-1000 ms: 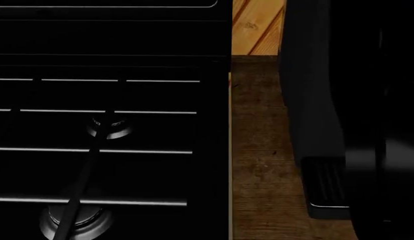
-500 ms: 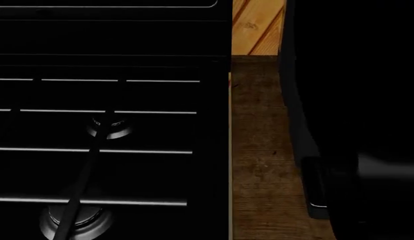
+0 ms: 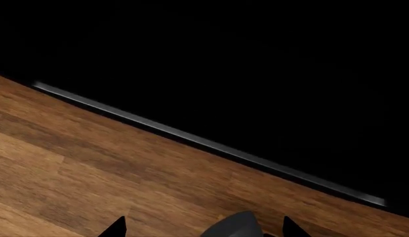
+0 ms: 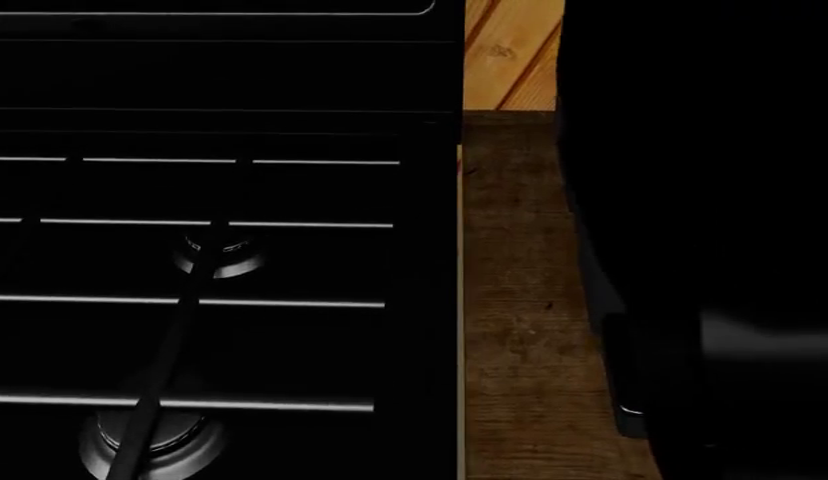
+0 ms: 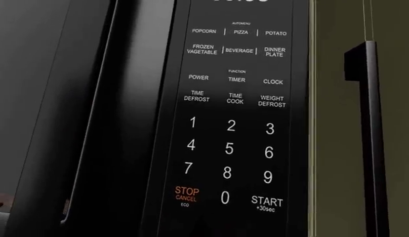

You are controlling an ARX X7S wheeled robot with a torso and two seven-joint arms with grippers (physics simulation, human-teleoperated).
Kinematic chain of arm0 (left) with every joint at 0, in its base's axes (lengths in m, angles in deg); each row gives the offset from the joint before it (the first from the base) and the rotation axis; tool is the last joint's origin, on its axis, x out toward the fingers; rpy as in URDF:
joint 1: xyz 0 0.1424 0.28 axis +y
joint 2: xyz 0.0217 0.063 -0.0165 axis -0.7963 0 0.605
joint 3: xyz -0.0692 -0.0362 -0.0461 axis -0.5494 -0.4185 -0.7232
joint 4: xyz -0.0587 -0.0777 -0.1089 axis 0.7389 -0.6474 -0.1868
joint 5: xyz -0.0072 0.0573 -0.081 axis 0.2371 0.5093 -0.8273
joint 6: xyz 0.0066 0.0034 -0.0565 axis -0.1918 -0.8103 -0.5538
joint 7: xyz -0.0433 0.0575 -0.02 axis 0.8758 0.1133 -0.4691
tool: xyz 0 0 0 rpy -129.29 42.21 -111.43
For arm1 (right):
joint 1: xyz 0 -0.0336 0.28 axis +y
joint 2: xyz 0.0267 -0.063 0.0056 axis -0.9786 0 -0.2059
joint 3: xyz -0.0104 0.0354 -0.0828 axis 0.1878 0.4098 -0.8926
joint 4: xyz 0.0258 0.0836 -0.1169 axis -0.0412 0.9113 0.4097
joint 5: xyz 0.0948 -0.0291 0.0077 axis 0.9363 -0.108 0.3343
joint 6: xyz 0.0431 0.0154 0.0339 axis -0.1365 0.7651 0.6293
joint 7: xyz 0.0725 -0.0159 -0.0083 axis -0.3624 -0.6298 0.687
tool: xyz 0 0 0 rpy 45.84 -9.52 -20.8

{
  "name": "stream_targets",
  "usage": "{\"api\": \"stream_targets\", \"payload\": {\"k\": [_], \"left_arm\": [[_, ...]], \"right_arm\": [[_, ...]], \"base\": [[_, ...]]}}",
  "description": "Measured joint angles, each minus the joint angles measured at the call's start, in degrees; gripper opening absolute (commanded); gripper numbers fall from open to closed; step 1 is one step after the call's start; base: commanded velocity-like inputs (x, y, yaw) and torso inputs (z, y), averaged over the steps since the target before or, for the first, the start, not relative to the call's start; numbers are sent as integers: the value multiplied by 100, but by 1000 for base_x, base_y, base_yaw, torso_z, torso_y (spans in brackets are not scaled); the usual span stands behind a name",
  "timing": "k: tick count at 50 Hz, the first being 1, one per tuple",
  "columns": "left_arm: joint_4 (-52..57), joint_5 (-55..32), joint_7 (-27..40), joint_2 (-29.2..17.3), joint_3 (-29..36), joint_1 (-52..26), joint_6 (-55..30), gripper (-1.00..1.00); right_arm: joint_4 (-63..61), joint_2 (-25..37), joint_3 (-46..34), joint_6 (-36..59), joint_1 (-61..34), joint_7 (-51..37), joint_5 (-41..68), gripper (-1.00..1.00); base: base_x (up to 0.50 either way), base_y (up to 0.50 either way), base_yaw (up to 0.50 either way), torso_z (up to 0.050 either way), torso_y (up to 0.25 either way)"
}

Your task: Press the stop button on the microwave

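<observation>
Dark kitchen, wooden counter [image 4: 521, 300] between a black stove [image 4: 227, 250] and the robot's right arm [image 4: 734, 300].

Black stove grates and two steel burners [image 4: 217, 256] fill the head view's left half; a strip of worn brown counter runs beside them, with paler wood planks [image 4: 514, 55] behind. Seen from the right wrist, the microwave [image 5: 79, 108] shows its keypad panel [image 5: 234, 113] close up, the orange stop button [image 5: 186, 193] at the lower corner beside the 0 key. Left gripper [image 3: 204, 228] hangs over wood grain, its two dark fingertips [image 3: 115, 228] set apart. Right gripper is out of sight, so its claw cannot be judged.
</observation>
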Motion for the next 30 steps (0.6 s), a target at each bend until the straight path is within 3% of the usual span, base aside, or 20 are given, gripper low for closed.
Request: {"api": "stream_targets", "payload": {"k": [30], "left_arm": [[0, 0, 0, 0, 0, 0, 0, 100]], "right_arm": [[917, -132, -921, -1005, -152, 540, -67, -100]], "base": [[0, 0, 0, 0, 0]]}}
